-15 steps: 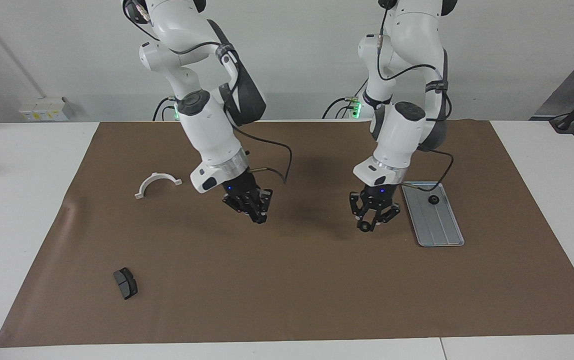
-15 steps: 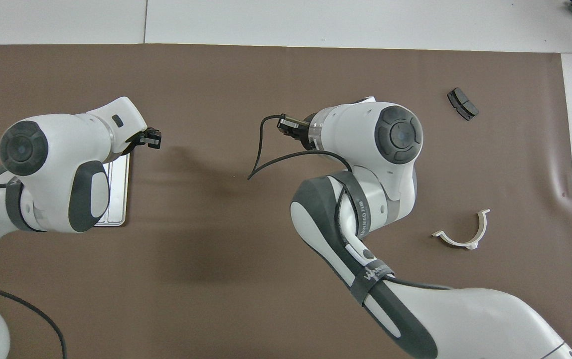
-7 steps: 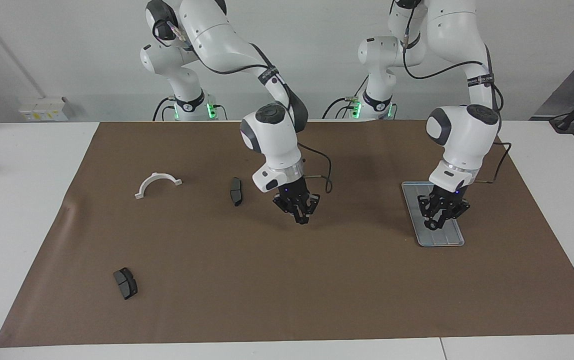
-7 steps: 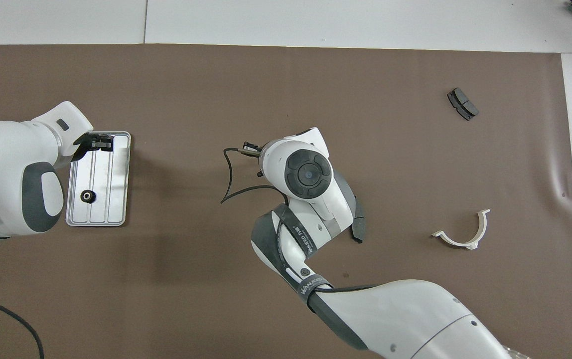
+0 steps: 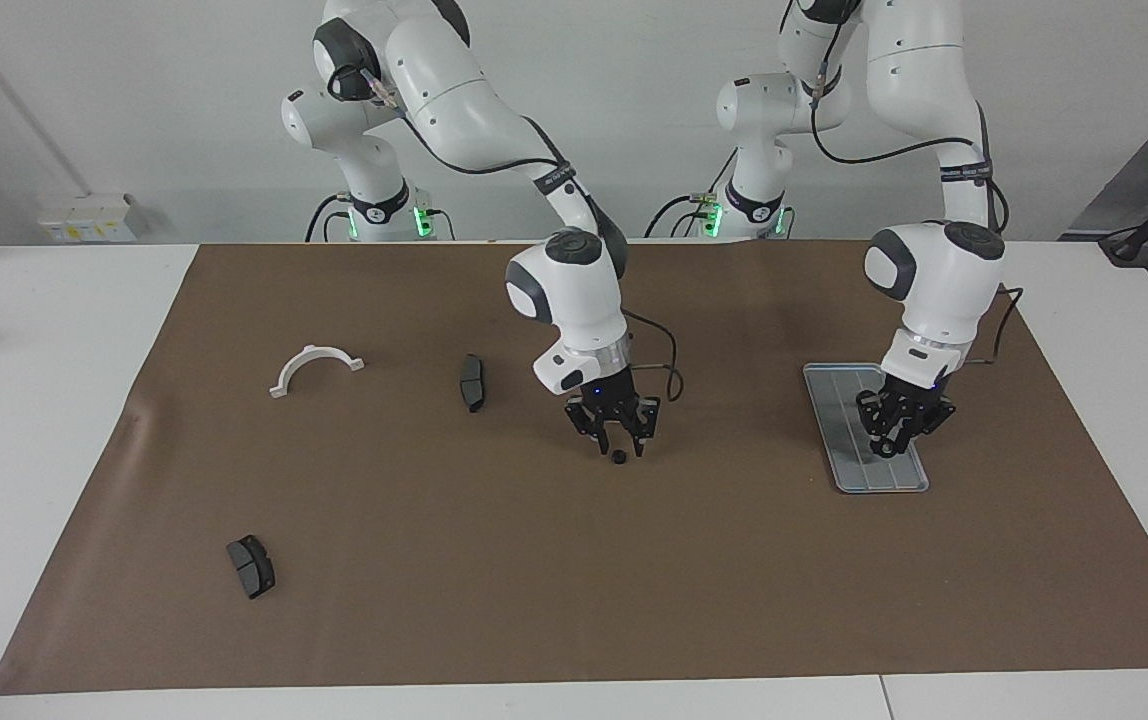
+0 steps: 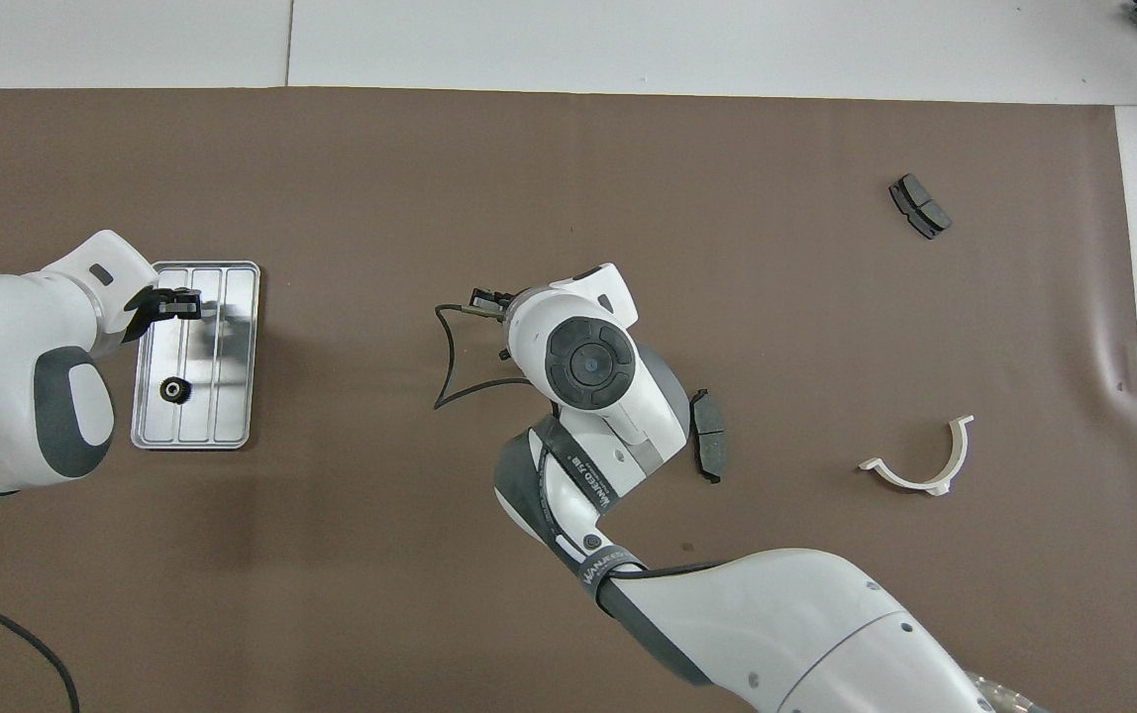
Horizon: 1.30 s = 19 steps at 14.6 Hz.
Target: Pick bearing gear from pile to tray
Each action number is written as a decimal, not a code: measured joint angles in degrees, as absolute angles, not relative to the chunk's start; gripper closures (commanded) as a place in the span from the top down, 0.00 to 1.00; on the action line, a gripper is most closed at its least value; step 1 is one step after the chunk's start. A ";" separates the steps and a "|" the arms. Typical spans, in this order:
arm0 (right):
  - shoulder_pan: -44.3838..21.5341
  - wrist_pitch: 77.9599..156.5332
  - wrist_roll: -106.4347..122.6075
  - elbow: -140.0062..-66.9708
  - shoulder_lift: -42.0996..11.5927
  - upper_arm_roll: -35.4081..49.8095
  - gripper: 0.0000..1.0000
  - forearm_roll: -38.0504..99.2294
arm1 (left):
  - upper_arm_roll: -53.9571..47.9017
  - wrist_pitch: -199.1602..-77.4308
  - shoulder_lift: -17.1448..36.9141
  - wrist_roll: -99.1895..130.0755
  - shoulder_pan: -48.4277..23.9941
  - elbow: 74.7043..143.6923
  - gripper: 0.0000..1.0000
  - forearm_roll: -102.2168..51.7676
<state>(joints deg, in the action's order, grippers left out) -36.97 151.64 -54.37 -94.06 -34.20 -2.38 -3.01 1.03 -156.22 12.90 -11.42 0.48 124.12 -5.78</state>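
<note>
Nearest the robots: white half-ring plastic bracket (image 5: 316,362), with dark grey curved brake pad (image 5: 472,382) beside it toward mid-mat. Grooved silver-grey metal tray (image 5: 839,430) at the left arm's end, tiny black round gear (image 6: 172,390) lying in its nearer half. Left gripper (image 5: 889,447) low over the tray's farther half, fingertips apparently pinching a second small black gear (image 5: 882,450). Right gripper (image 5: 618,445) mid-mat, fingers spread just above a third black gear (image 5: 619,457) on the brown mat (image 5: 634,580). Farthest out — second brake pad (image 5: 251,566).

I see a shiny metal tray (image 6: 237,297), a dull brown paper sheet (image 5: 574,580), and a smooth white plastic half-ring (image 5: 315,368).
</note>
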 measured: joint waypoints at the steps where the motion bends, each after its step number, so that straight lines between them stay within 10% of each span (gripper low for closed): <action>1: -36.66 151.64 -54.37 -93.88 -34.19 -2.95 1.00 -4.04 | 1.02 -156.52 13.16 -11.42 0.50 124.23 0.00 -5.78; 2: -36.01 151.62 -54.37 -93.50 -34.08 -3.68 1.00 -4.61 | 1.01 -156.63 13.42 -11.42 0.50 124.27 0.20 -5.78; 3: -35.03 151.26 -54.29 -93.18 -33.61 -4.15 1.00 -4.92 | 1.01 -156.64 13.65 -11.42 0.50 124.29 0.78 -5.78; 4: -33.51 149.82 -53.66 -92.85 -32.55 -4.46 1.00 -5.24 | 1.00 -156.65 13.86 -11.46 0.50 124.31 1.00 -5.78; 19: -15.24 119.06 -30.71 -96.77 -14.06 -4.34 1.00 -5.60 | -0.69 -148.34 14.60 -9.22 -12.41 110.90 1.00 -5.80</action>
<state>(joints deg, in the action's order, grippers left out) -15.24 119.06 -30.71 -96.77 -14.06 -4.34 -5.60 -0.69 -148.34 14.60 -9.22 -12.41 110.90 -5.80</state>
